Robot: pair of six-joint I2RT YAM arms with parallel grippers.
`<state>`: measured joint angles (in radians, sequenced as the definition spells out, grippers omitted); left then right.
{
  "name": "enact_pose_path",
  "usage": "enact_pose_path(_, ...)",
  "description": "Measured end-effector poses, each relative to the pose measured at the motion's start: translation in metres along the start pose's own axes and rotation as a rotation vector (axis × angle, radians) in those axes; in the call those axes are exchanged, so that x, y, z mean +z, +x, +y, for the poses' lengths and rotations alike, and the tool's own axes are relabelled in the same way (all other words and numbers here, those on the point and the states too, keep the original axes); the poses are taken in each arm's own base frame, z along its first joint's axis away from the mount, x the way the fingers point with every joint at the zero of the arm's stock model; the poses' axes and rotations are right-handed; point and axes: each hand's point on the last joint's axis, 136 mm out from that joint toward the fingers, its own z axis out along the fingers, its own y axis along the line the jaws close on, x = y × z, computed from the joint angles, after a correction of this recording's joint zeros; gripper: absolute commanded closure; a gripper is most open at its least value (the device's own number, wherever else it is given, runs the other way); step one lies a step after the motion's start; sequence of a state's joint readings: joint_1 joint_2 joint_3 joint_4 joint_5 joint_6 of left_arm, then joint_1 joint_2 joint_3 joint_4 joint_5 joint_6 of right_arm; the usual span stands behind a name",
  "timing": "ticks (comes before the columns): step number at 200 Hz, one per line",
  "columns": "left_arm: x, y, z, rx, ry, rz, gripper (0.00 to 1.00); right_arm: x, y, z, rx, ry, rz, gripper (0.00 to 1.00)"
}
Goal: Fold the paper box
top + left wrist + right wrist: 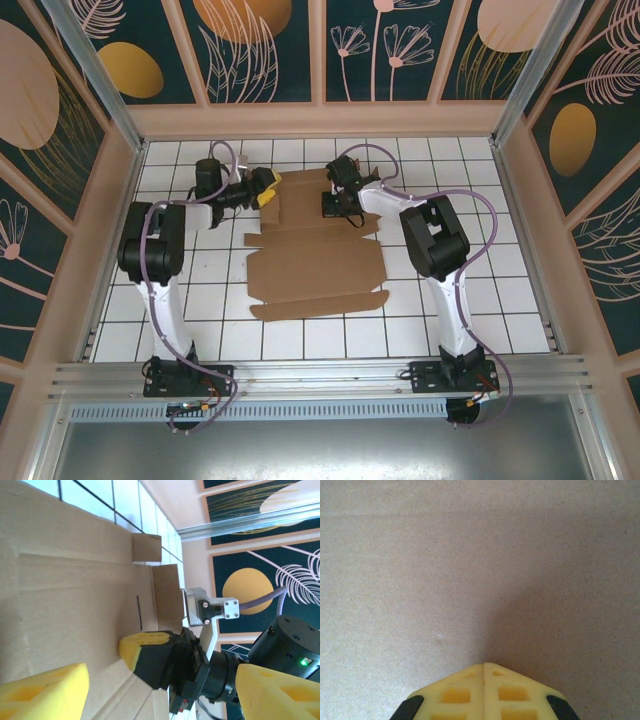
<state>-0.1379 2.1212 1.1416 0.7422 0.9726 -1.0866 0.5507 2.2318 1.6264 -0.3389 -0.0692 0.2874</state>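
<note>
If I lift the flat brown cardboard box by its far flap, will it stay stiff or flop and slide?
Likely it hinges, not lifts whole: the flat brown cardboard box shows crease lines across it. Probably light and apt to slide on the smooth white tiled table; the shut right gripper, seemingly resting on it, should help pin it.

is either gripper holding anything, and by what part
Nothing held: left gripper open over the edge of the paper box, right gripper shut, tips against it.
</note>
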Motion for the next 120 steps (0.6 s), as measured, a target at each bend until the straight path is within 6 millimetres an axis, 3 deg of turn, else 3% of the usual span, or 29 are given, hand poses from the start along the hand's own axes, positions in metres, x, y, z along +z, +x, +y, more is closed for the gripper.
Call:
enact_pose_path(35, 0.023, 0.012, 0.004, 0.008, 0.017, 0.041, 0.23, 0.0, 0.0, 0.0, 0.0, 0.0, 0.0, 1.0)
enact_pose_path(76, 0.028, 0.019, 0.038, -0.042, -0.014, 0.052, 0.23, 0.0, 0.0, 0.0, 0.0, 0.0, 0.0, 1.0)
enact_pose_path(120, 0.03, 0.015, 0.035, -0.045, 0.051, 0.039, 0.24, 0.0, 0.0, 0.0, 0.0, 0.0, 0.0, 1.0)
